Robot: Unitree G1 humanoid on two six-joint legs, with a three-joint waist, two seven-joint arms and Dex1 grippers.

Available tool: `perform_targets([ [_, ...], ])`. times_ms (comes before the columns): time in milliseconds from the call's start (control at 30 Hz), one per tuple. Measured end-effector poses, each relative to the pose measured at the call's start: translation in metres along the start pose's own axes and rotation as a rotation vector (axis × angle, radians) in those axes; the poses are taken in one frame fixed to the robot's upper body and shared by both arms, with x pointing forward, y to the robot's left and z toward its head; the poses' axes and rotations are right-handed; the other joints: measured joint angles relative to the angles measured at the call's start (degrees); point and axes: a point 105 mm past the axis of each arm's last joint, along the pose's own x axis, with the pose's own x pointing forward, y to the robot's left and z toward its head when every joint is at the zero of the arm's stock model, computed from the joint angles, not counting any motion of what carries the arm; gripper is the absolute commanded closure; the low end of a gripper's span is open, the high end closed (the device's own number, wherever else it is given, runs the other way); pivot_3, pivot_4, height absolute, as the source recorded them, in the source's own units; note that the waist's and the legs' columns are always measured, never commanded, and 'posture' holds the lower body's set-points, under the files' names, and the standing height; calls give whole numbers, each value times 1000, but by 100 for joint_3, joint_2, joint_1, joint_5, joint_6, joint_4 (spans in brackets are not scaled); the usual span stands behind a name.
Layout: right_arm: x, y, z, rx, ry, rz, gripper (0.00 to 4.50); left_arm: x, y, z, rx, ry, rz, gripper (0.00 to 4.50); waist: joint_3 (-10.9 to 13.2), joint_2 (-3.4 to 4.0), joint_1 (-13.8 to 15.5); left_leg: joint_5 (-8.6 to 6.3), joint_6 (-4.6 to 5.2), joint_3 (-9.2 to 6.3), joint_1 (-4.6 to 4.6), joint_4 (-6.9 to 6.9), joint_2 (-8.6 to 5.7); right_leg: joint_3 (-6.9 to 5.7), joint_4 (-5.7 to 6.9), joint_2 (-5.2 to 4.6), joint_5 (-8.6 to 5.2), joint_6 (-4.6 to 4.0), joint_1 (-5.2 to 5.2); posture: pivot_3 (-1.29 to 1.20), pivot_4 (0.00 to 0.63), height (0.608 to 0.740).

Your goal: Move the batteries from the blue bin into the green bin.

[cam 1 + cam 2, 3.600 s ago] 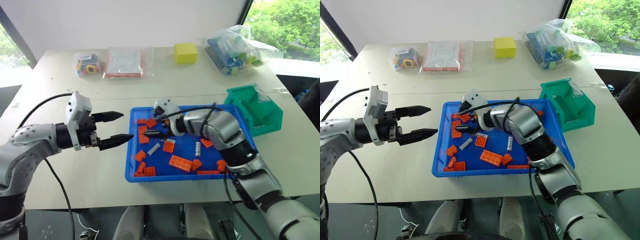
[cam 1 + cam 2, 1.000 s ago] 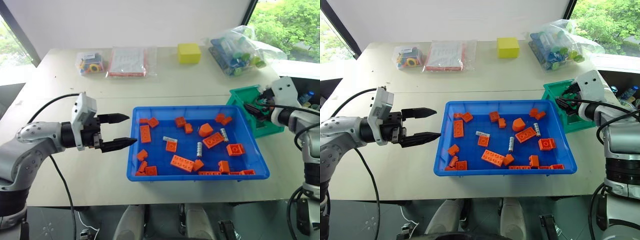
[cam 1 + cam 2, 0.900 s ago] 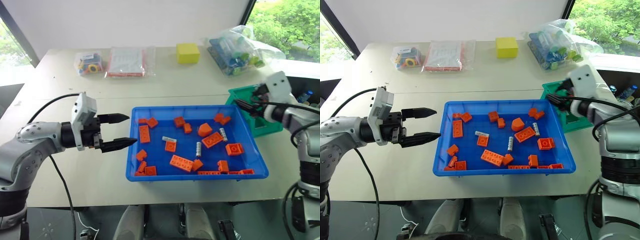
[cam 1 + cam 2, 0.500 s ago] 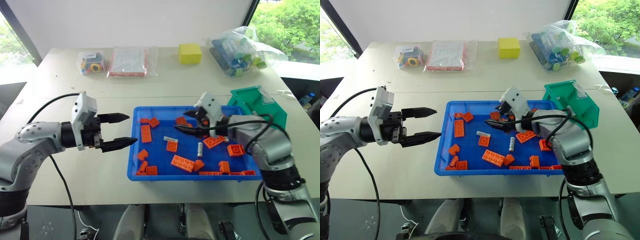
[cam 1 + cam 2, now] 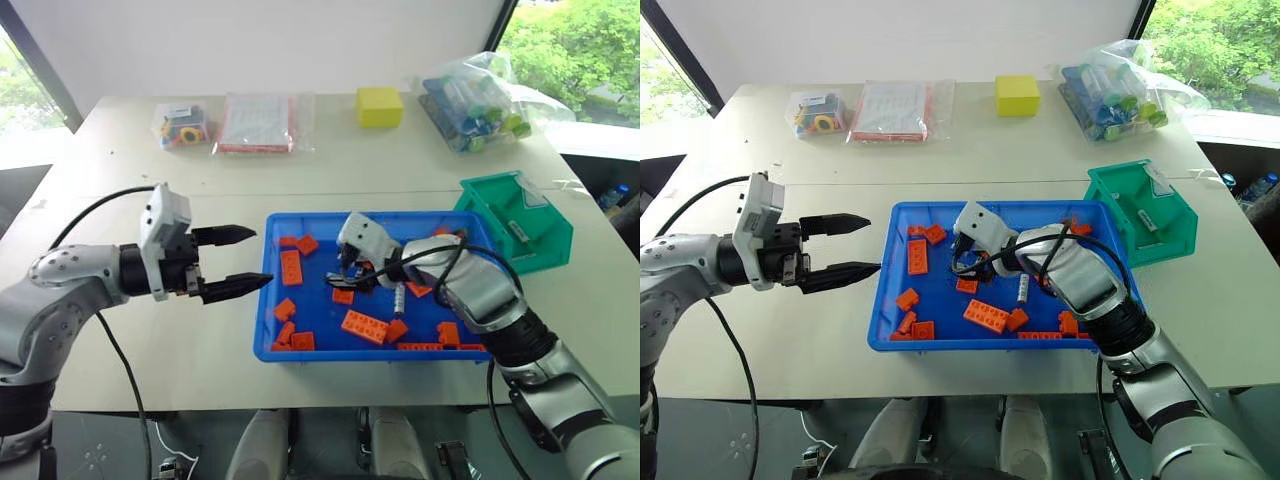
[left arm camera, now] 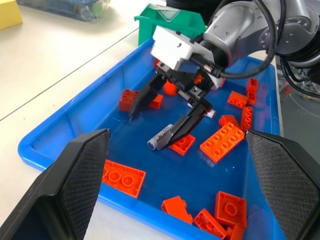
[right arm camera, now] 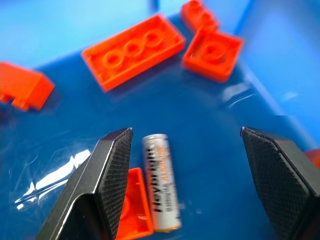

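Orange bricks [image 6: 222,142] crowding battery [image 6: 161,137]

Silver battery [image 7: 161,181], orange bricks [image 7: 132,50], bright-blue bin [image 5: 264,320].

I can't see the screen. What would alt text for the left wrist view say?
The robot's right gripper hangs open over a silver battery lying among orange bricks in the blue bin. The left gripper's own two black fingers stand wide apart in front, with the green bin behind.
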Motion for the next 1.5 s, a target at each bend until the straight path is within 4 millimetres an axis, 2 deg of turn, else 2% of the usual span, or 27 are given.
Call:
perform_targets([
  [133,1,3,-5,-22,30,10,973,0,0,0,0,0,7,0,0,0,-2,0,0,0,1,0,1,0,1,1,0,0,-1,0,150,692],
  [167,1,2,-5,-23,33,9,1209,0,0,0,1,0,8,0,0,0,-2,0,0,0,1,0,0,0,1,1,0,0,-1,0,150,692],
  [233,0,2,-6,-25,37,9,1870,0,0,0,1,0,9,0,0,0,-2,0,0,0,1,0,1,0,1,1,0,1,0,0,150,692],
  [400,0,2,-7,-24,39,7,4418,0,0,1,3,-4,8,0,0,0,-2,0,0,0,1,0,1,0,1,1,1,1,0,0,150,692],
  [433,0,2,-7,-24,38,7,4439,0,1,1,4,-5,8,0,0,0,-2,0,0,0,1,0,0,0,1,1,1,2,0,0,150,692],
  [667,-7,-5,-1,68,3,-11,4439,1,1,3,14,-12,-1,0,0,0,1,0,0,0,0,0,0,0,2,1,9,15,-1,0,150,692],
  [767,-31,-31,13,143,-72,-110,4439,1,2,2,8,-9,-8,0,0,1,12,0,0,1,0,0,-1,0,0,0,9,15,0,0,150,692],
  [867,-77,-74,20,194,-139,-308,4439,1,1,0,6,-2,-20,0,0,0,33,0,-1,1,-1,0,-4,0,-2,-1,9,15,2,0,150,692],
  [967,-129,-113,5,266,-145,-519,4439,2,1,-1,4,1,-24,0,1,0,28,-1,-1,5,-2,-1,-4,0,-6,-3,8,14,2,0,150,692],
  [1067,-170,-135,-20,317,-109,-675,4439,5,0,-2,-2,0,-35,0,1,0,15,-1,0,6,-2,-2,-1,0,-4,-3,6,11,2,0,150,692],
  [1167,-190,-140,-47,311,-30,-753,4439,7,-1,-1,0,-8,-46,0,1,0,-13,-1,0,13,0,-2,4,0,-3,-2,2,3,1,0,150,692],
  [1233,-195,-140,-67,334,13,-764,4439,8,0,1,5,-14,-50,0,1,0,-19,-1,1,18,1,-2,4,2,-2,-3,1,0,1,0,150,692],
  [1333,-194,-138,-88,363,46,-765,2874,8,1,3,6,-21,-52,0,1,0,-26,0,2,23,3,0,4,8,-1,-3,3,-2,1,0,150,692],
  [1433,-194,-140,-88,334,38,-775,1392,11,1,3,4,-21,-61,0,1,0,-27,0,2,24,3,0,4,11,-1,-3,3,-1,1,0,150,692],
  [1500,-195,-142,-84,310,25,-783,1392,12,1,3,3,-21,-65,0,1,0,-22,0,2,23,3,0,4,11,-1,-2,3,-1,1,0,150,692],
])
